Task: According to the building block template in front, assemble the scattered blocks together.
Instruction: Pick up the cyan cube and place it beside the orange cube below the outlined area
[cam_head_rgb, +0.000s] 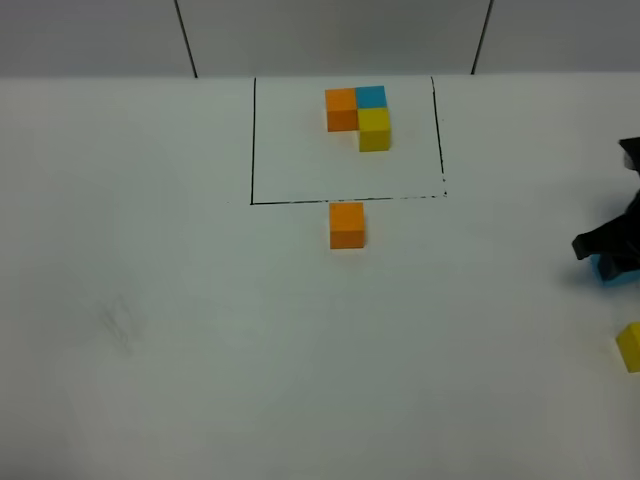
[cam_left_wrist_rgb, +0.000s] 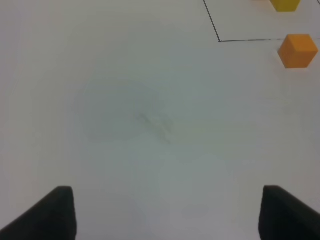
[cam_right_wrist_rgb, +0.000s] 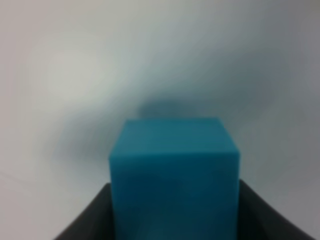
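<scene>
Two dark right fingers (cam_right_wrist_rgb: 85, 227) are clamped on opposite sides of the small blue plastic cube (cam_right_wrist_rgb: 174, 175). The wrist view shows it square and centred between them, so the hold looks fair. I cannot tell whether it is clear of the white bench (cam_head_rgb: 200, 330). In the high view that cube sits at the far right edge of the frame, mid-height, well apart from the build.

Your target is the loose orange cube (cam_head_rgb: 347, 224), just below the black outline (cam_head_rgb: 300, 202) at centre frame. The three-cube template (cam_head_rgb: 360, 115) in the upper centre has blue touching orange's right side, with yellow in front of blue. So carry the blue one across level with its faces parallel to the orange one. Lower it just beside, then slide it flush without nudging orange.

The loose yellow cube (cam_head_rgb: 630, 346) at the lower right edge comes after. Your left fingers (cam_left_wrist_rgb: 55, 215) are spread wide with nothing between them.
</scene>
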